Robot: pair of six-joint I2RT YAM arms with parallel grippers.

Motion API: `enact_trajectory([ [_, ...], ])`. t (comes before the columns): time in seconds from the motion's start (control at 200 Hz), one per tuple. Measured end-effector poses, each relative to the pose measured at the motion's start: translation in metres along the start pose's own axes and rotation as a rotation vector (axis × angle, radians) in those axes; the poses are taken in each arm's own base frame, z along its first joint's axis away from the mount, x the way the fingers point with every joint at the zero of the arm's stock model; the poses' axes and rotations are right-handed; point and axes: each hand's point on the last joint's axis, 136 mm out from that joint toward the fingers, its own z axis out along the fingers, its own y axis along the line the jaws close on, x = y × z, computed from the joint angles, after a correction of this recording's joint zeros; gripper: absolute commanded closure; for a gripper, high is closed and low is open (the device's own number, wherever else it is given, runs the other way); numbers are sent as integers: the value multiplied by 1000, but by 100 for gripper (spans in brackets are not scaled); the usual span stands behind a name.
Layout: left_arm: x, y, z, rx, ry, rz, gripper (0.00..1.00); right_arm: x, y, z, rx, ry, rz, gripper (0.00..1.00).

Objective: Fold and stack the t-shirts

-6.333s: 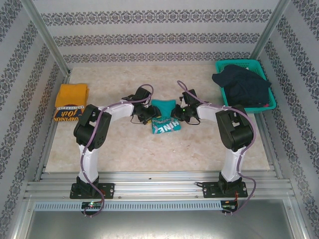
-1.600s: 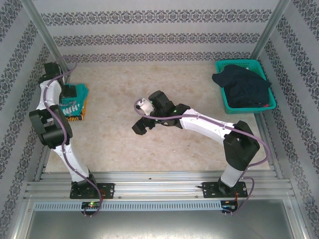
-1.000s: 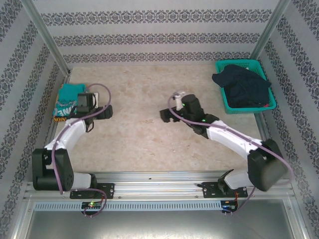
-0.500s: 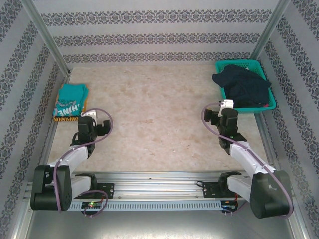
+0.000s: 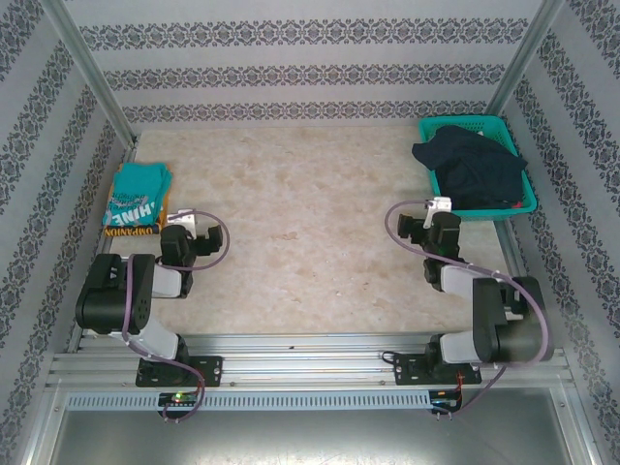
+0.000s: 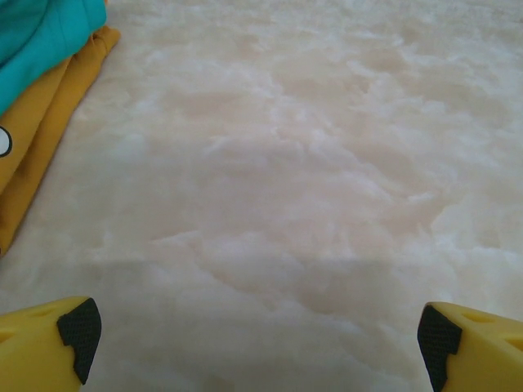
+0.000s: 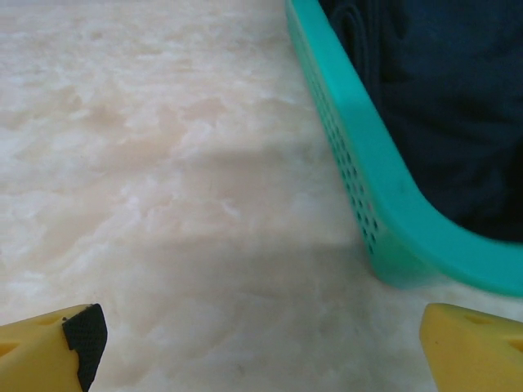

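The teal-green t-shirt [image 5: 134,192] lies folded on the mustard-yellow t-shirt [image 5: 128,231] at the table's left edge, white lettering up. In the left wrist view the teal shirt [image 6: 41,33] and the yellow shirt [image 6: 49,122] sit in the top left corner. My left gripper [image 5: 181,231] is drawn back just right of the stack and stands apart from it. It hangs open [image 6: 257,343] over bare table. My right gripper [image 5: 433,218] is open [image 7: 257,343] near the front left corner of the basket, holding nothing.
A teal mesh basket [image 5: 430,131] at the back right holds a dark navy garment [image 5: 470,165]. Its near wall [image 7: 368,147] runs close along the right gripper's right side. Patterned walls and metal posts enclose the table.
Both arms have moved apart. The left gripper pulled away from the shirt stack; the right swung from mid-table to the basket's corner. The teal shirt has moved from mid-table onto the yellow one.
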Motion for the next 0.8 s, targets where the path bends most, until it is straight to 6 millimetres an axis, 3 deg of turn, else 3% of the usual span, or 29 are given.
enact_trajectory([
  [0.19, -18, 0, 3, -9, -55, 11, 0, 6, 5, 10, -29, -30, -4, 2],
  [0.799, -31, -11, 6, 52, -81, 48, 0, 0, 5, 10, -31, -56, -3, 2],
])
